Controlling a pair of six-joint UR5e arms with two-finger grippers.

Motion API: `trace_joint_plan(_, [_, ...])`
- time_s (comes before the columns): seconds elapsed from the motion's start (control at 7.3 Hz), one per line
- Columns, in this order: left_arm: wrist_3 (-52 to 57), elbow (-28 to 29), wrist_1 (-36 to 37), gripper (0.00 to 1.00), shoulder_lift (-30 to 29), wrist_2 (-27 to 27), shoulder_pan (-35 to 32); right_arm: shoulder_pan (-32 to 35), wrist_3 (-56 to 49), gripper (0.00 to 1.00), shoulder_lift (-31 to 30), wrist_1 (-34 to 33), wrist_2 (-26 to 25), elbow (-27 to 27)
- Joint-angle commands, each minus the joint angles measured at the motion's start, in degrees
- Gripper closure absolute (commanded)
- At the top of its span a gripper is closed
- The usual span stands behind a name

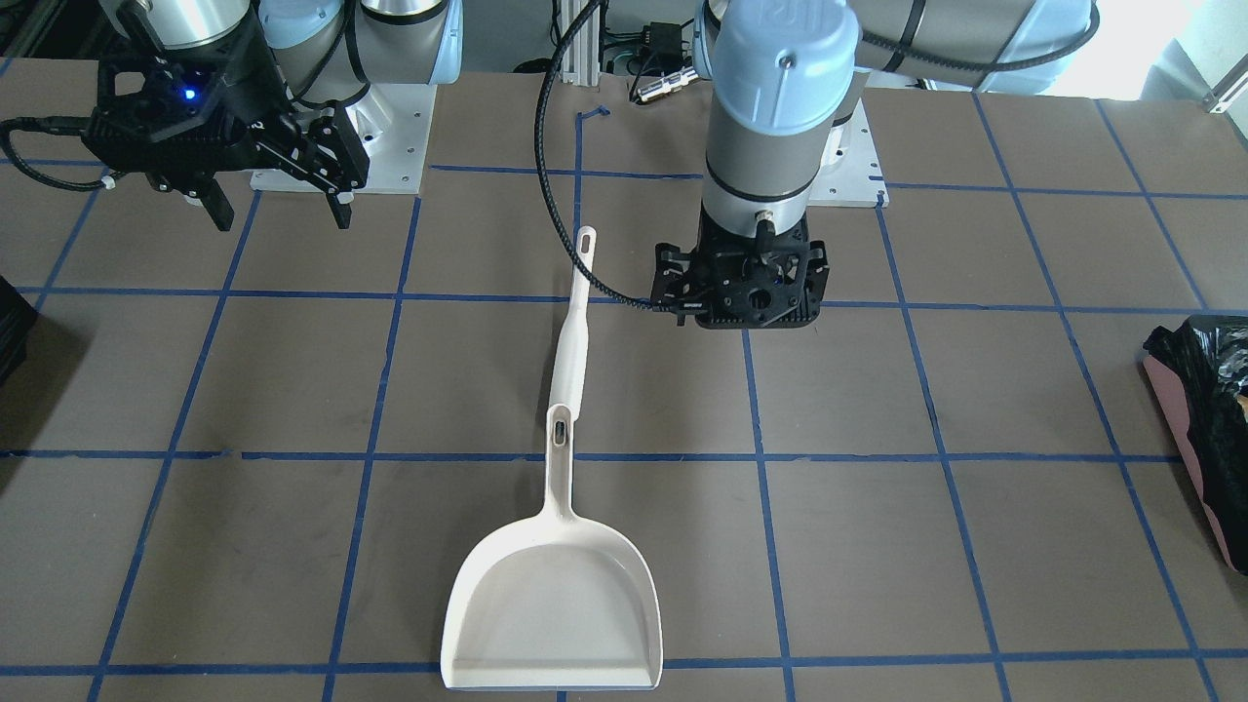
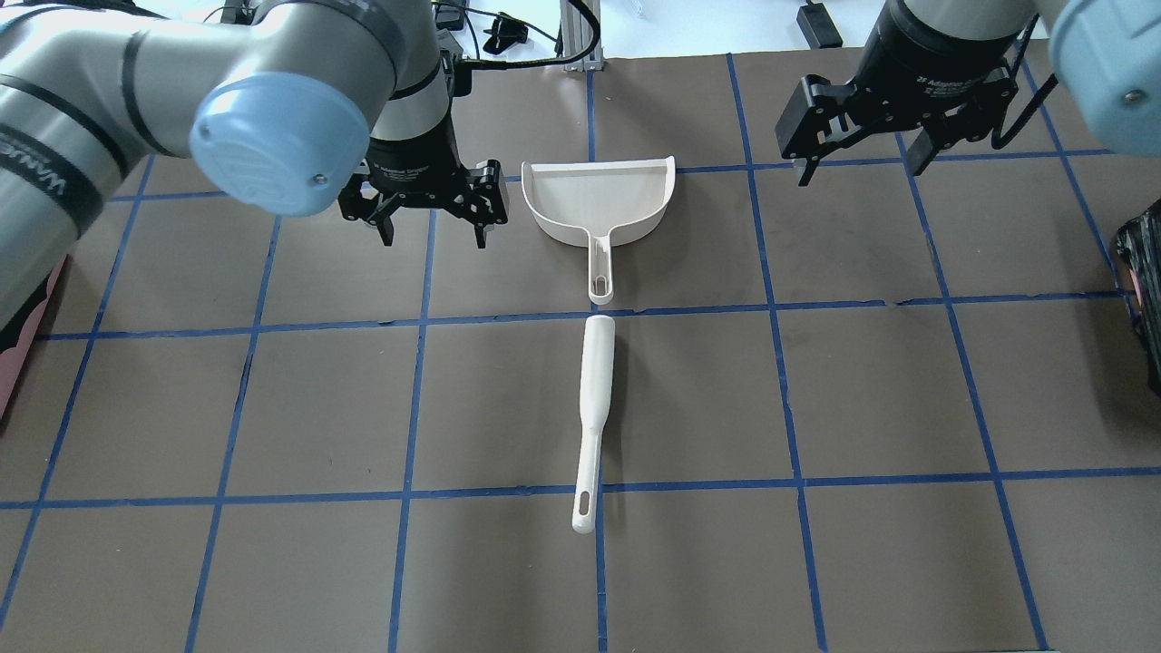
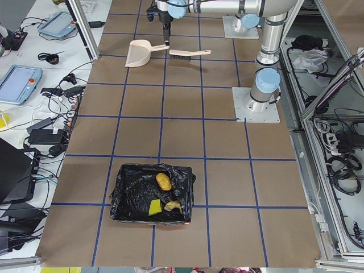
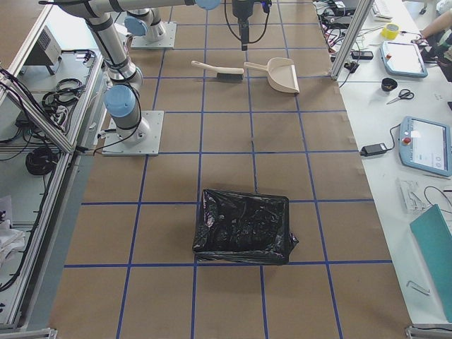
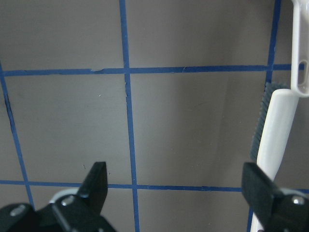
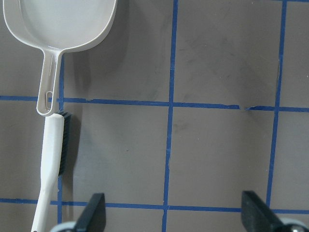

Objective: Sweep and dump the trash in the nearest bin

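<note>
Trash is found in the bin; dustpan and brush lie unheld, judged no longer needed. Left end effector and right end effector are spread, empty.

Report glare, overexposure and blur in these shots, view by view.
Front-facing: the upper-right corner is blown out white, and the bin liner shows glossy glints. Overhead: the strip beyond the table is washed out. Left wrist: the left gripper fingers look soft, while the floor grid is sharper.
</note>
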Motion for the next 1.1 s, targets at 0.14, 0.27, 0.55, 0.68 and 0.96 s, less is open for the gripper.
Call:
trace_joint_plan(0.14, [1.3, -0.4, -8.5, 0.02, 8.6, -0.3, 1.4, 0.0, 0.1, 0.0, 0.0, 0.0, 0.0, 0.0])
trace_joint_plan(0.27, [1.7, -1.3, -9.6, 0.02, 10.9, -0.3, 1.5, 0.0, 0.0, 0.0, 0.0, 0.0, 0.0, 0.0])
trace_joint_plan(0.55, [11.1, -2.5, -10.8, 0.02, 13.4, -1.2, 9.4, 0.0, 0.0, 0.0, 0.0, 0.0, 0.0, 0.1])
trace_joint_plan(0.68, [14.4, -2.3, -10.6, 0.0, 14.0, -1.1, 13.7, 0.0, 0.0, 0.0, 0.0, 0.0, 0.0, 0.0])
trace_joint_plan(0.96, [19.0, -1.7, -9.2, 0.0, 15.4, -0.9, 16.2, 0.0, 0.0, 0.0, 0.1, 0.0, 0.0, 0.0])
